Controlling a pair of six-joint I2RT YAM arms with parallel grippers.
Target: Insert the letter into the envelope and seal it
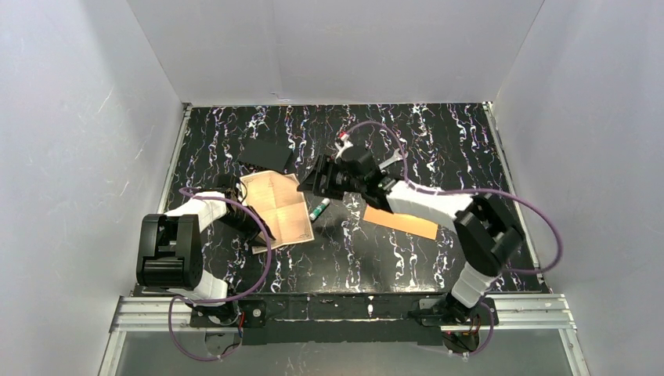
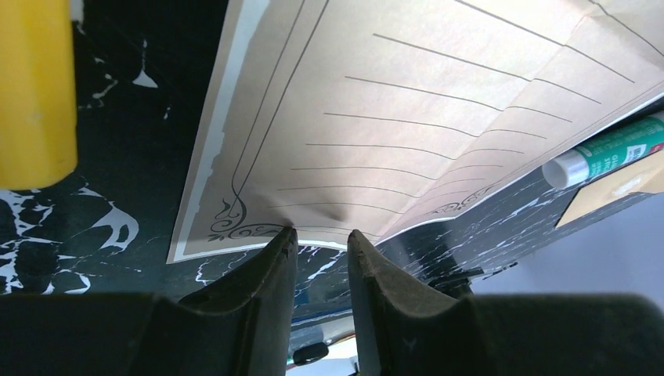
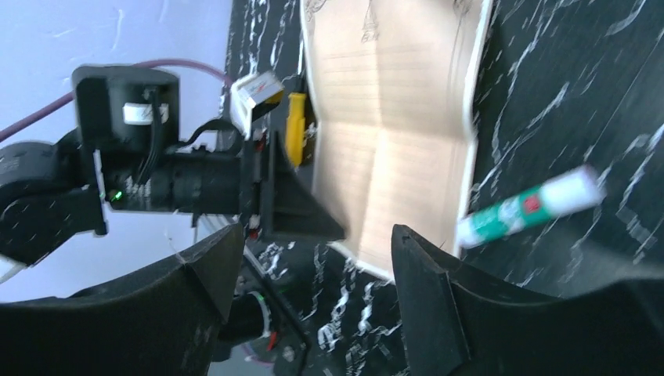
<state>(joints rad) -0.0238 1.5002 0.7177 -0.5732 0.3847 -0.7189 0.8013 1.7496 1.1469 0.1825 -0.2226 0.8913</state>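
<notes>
Your left gripper point(image 2: 319, 235), nearly closed, meets the letter's point(image 2: 407, 117) edge by a corner, grip unclear; your right gripper point(image 3: 317, 235) hangs wide apart above it.

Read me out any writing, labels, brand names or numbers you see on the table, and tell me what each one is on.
No text here can be quoted.
glue stick: green label with print and a small red mark, too small and blurred to read.
letter: ruled lines and an ornate border only, no words.
envelope: no writing visible on it.
</notes>
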